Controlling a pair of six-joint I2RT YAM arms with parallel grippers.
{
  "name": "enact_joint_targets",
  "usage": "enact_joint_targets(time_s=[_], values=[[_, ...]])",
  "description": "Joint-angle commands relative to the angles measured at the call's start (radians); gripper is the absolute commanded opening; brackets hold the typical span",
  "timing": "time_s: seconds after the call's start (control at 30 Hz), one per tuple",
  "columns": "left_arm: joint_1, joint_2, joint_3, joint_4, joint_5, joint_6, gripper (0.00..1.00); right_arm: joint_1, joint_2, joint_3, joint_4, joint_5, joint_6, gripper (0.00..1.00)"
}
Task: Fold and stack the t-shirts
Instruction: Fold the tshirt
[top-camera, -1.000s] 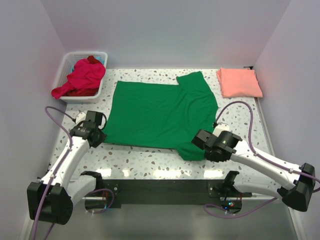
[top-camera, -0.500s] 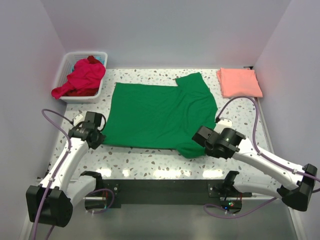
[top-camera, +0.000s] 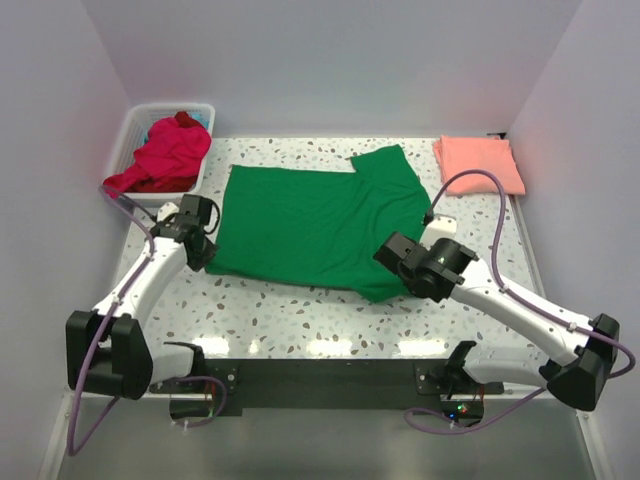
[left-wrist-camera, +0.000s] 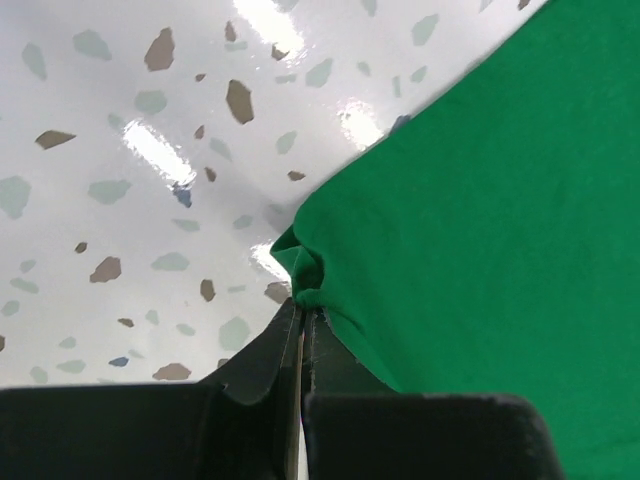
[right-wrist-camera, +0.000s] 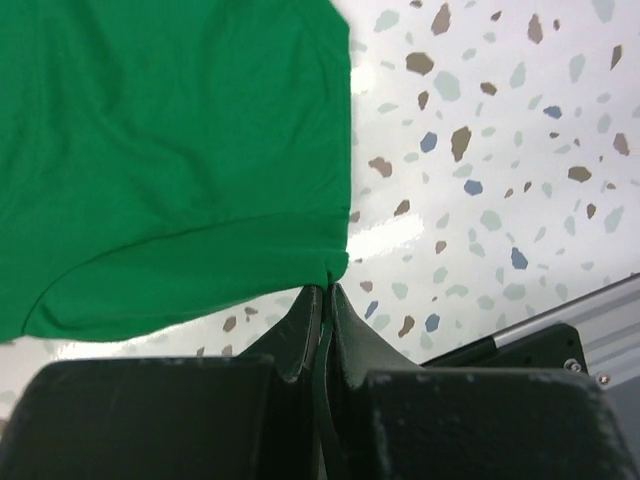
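Observation:
A bright green t-shirt (top-camera: 320, 215) lies spread on the speckled table. My left gripper (top-camera: 205, 255) is shut on its near left corner, pinched and bunched at the fingertips in the left wrist view (left-wrist-camera: 303, 300). My right gripper (top-camera: 392, 262) is shut on the near right corner of the green t-shirt (right-wrist-camera: 170, 150), the hem held between the closed fingers (right-wrist-camera: 325, 290). A salmon-pink t-shirt (top-camera: 478, 165) lies folded at the far right. Red and magenta t-shirts (top-camera: 165, 155) are heaped in the basket.
A white plastic basket (top-camera: 128, 135) stands at the far left corner. Grey walls close the table on three sides. A black rail (top-camera: 320, 385) runs along the near edge. Cables loop from both arms.
Both grippers have moved away from the near edge toward the far side, carrying the green shirt's near hem with them. More bare table shows in front of the shirt.

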Motion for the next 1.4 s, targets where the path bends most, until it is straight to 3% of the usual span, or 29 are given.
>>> enact_joint_targets(time_s=[0.0,0.2,0.5,0.93,1.3,1.37], values=[[0.004,0.056,0.079,0.062,-0.034,0.029,0.0,-0.104,0.021,0.035,0.124,0.079,-0.122,0.0],[0.004,0.158,0.162,0.093,-0.046,0.06,0.0,-0.248,0.07,0.049,0.283,0.041,-0.286,0.0],[0.004,0.359,0.321,0.136,-0.057,0.12,0.0,-0.348,0.227,0.098,0.451,-0.024,-0.386,0.0],[0.002,0.58,0.507,0.141,-0.043,0.178,0.0,-0.416,0.369,0.152,0.495,-0.05,-0.409,0.0],[0.002,0.682,0.555,0.147,-0.046,0.206,0.0,-0.495,0.465,0.175,0.549,-0.085,-0.403,0.0],[0.002,0.692,0.556,0.165,-0.044,0.215,0.11,-0.505,0.48,0.178,0.572,-0.083,-0.403,0.02]])
